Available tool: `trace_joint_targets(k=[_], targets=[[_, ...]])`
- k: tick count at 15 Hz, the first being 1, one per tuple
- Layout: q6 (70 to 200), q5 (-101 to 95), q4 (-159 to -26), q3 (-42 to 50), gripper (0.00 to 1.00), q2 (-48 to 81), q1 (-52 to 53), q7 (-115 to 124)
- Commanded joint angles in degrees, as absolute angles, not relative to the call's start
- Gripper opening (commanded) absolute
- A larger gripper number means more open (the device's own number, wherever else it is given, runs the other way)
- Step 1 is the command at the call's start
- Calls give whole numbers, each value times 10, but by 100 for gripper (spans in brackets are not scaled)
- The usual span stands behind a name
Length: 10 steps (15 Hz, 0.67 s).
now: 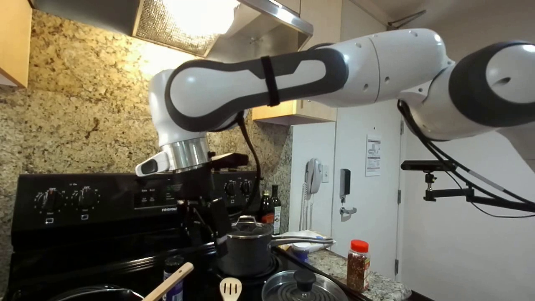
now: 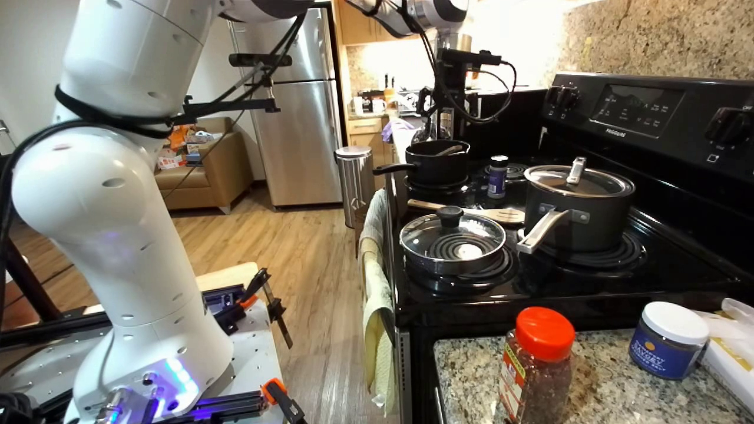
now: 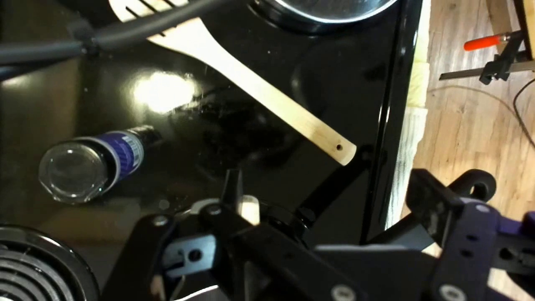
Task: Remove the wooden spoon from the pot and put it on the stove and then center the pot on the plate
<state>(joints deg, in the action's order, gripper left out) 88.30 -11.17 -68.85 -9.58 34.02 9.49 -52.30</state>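
While your gripper (image 3: pixel 330 188) sits spread wide and blocks much of the black pot (image 2: pixel 436 171) in the wrist view, the wooden spoon (image 1: pixel 169 283) leans in that pot, lower end cut off around 7 o'clock in an exterior view, tbh.

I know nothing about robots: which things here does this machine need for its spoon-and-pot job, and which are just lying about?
In the job: open claw; small black pot; wooden spoon leaning in it; stove; probably the burner under that pot.

Just lying about: slotted wooden utensil; purple-labelled jar; large lidded pot; black-knobbed lid; red-capped jar.
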Motion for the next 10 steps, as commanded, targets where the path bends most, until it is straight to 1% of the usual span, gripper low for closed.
trace_joint_targets(k=[1, 10], targets=[[871, -113, -600, -102, 100, 403, 102, -578], [872, -96, -529, -94, 100, 459, 119, -488]])
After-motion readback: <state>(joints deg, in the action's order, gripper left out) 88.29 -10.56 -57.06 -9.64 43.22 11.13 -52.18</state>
